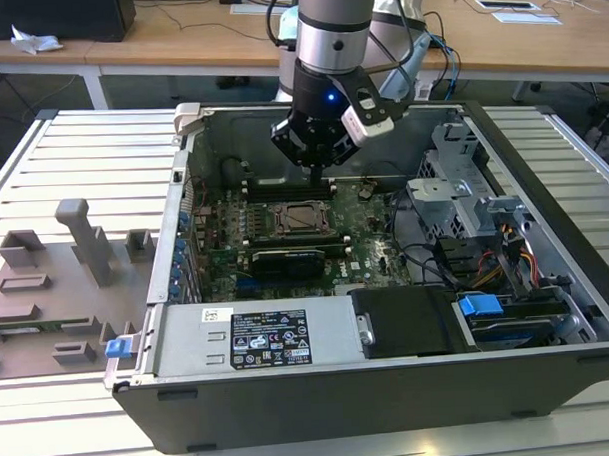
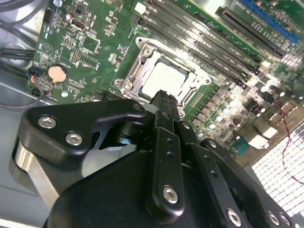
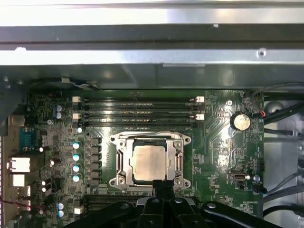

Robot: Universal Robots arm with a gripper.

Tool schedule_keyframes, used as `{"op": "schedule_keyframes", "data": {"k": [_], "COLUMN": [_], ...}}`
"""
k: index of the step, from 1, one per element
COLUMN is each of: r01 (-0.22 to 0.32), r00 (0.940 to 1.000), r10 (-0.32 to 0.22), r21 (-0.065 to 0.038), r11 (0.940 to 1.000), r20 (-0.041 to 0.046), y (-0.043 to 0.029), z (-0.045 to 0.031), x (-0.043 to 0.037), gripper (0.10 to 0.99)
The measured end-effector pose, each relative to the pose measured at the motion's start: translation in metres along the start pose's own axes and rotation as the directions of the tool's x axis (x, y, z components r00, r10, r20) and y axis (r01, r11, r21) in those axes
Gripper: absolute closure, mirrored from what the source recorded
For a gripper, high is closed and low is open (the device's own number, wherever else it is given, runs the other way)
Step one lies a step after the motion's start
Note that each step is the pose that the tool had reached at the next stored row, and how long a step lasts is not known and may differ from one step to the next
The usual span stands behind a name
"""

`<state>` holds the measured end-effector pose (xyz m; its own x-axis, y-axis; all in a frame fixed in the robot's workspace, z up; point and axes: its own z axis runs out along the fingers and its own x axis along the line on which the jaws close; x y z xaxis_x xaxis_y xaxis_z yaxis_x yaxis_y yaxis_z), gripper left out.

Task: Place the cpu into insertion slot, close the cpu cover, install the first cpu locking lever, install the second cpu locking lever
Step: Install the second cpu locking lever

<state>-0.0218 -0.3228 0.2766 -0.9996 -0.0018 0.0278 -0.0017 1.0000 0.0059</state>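
Beside memory slots [image 3: 137,109] (motherboard [image 3: 213,156]), gripper [image 3: 164,186] over cpu [image 3: 150,162].

The cpu [image 3: 149,161] is a small flat square chip with a pale beige-silver metal top. It lies flat in the insertion slot [image 3: 119,142] near the middle of the green motherboard [image 3: 213,161], just beside the rows of memory slots. The cpu cover [image 3: 179,161], a thin silver-grey metal frame with an open middle window, lies down flat around the chip, its top showing through the window. In the second wrist view the cpu [image 2: 164,80] sits inside the same frame [image 2: 137,71].
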Motion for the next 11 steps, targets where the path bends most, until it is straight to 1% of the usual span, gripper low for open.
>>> {"op": "schedule_keyframes", "data": {"k": [1,2,4,11], "r01": [0.000,0.000,0.000,0.000], "r00": [1.0000,1.0000,1.0000,1.0000], "r10": [0.000,0.000,0.000,0.000], "r21": [0.000,0.000,0.000,0.000], "r11": [1.0000,1.0000,1.0000,1.0000], "r20": [0.0000,0.0000,0.0000,0.0000], "y": [-0.0028,-0.0072,-0.0129,-0.0226], "z": [0.0000,0.0000,0.0001,0.0004], "x": [0.0000,0.0001,0.0001,0.0002], "gripper": [0.980,0.980,0.980,0.980]}}
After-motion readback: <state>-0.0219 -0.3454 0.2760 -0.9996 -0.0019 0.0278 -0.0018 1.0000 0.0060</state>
